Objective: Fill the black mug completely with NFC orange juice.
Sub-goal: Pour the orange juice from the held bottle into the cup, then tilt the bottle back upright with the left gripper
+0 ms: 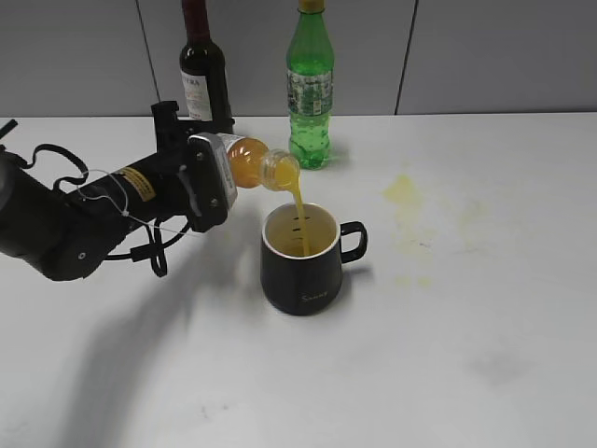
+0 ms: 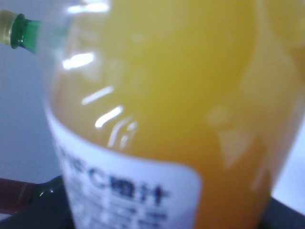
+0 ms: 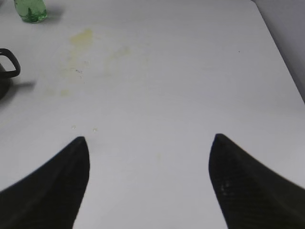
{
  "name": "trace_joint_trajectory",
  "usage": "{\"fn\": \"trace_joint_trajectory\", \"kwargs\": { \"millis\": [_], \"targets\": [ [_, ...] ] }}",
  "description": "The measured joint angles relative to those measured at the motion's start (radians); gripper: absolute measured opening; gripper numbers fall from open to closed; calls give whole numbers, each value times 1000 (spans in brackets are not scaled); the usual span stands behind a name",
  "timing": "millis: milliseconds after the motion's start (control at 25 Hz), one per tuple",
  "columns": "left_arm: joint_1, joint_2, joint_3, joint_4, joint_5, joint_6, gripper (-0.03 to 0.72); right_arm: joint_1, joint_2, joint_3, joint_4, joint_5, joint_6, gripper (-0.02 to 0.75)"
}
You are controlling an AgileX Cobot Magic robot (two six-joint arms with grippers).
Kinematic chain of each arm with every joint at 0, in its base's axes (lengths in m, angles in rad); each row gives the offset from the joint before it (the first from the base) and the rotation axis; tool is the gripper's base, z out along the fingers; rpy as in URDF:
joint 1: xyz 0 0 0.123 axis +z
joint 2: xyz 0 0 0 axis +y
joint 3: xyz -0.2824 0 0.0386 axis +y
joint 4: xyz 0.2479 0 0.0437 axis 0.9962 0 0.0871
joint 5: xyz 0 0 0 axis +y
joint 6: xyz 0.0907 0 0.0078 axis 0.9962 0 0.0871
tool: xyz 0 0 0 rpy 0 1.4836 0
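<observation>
The black mug (image 1: 302,260) stands upright mid-table, handle to the right, partly filled with orange liquid; its handle shows in the right wrist view (image 3: 10,63). My left gripper (image 1: 213,180) is shut on the NFC orange juice bottle (image 1: 250,163), tipped with its open neck over the mug's rim. A stream of juice (image 1: 298,205) falls into the mug. In the left wrist view the bottle (image 2: 167,105) fills the frame, its white label at the bottom. My right gripper (image 3: 148,143) is open and empty over bare table, right of the mug.
A dark wine bottle (image 1: 205,70) and a green soda bottle (image 1: 310,89) stand at the back, close behind the pouring bottle. Yellow stains (image 1: 403,189) mark the table right of the mug. The table's right edge (image 3: 286,62) is near my right gripper.
</observation>
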Motion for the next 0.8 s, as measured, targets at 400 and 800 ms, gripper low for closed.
{"fn": "trace_joint_trajectory", "kwargs": {
  "millis": [400,800],
  "targets": [
    [0,1,0,-18,-13,86,469,0,0,0,0,0,0,592],
    [0,1,0,-24,-28,188,469,0,0,0,0,0,0,592]
  ]
}}
